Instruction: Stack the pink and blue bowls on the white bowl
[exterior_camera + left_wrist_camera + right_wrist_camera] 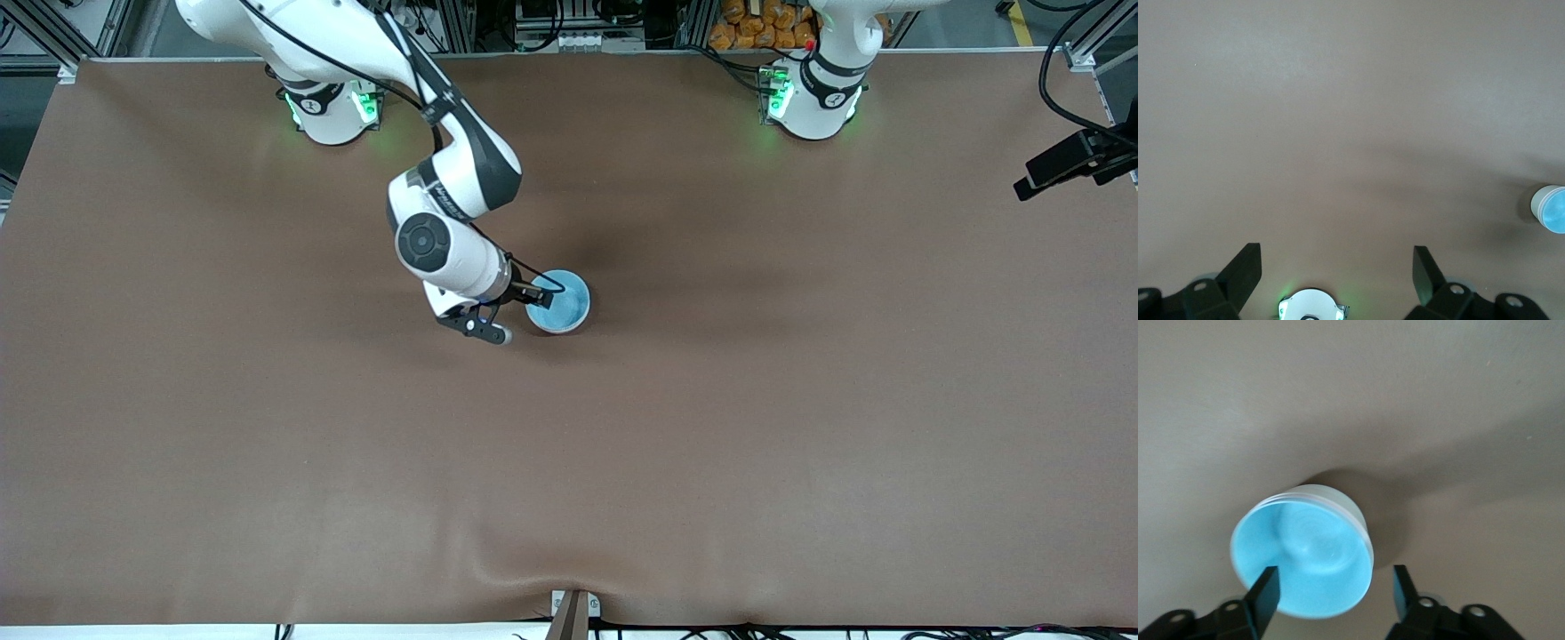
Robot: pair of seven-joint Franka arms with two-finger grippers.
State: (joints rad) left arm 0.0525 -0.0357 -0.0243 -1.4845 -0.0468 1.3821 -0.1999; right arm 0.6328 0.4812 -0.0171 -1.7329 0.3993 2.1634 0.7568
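- The blue bowl stands mouth-up near the middle of the table, somewhat toward the right arm's end and well away from every edge and corner.
- In the right wrist view a pale outer wall shows under the blue rim, so it looks nested on the white bowl; I cannot tell for sure, and no pink bowl shows in any view.
- The right gripper is above the bowl's rim, on the side toward the right arm's end of the table, its jaws apart and gripping nothing.
- In the right wrist view one finger lies over the blue inside just within the rim, while the other stands outside the wall over bare cloth, clear of the bowl; whether the inner one touches the bowl I cannot tell.
- The left gripper waits well away from the bowl, over bare table close to its own base, jaws spread wide and empty; the bowl shows only small at the margin of its view.
- Handling, as a judgement: the bowl looks light, rigid and glossy, so likely slippery and prone to skate on the cloth if nudged sideways.
- The sensible hold is a pinch across the rim wall, one finger inside and one outside, set deep enough not to slip.
- A stack like this would probably shift or tip if bumped on the way out, so a straight upward retreat seems safest.
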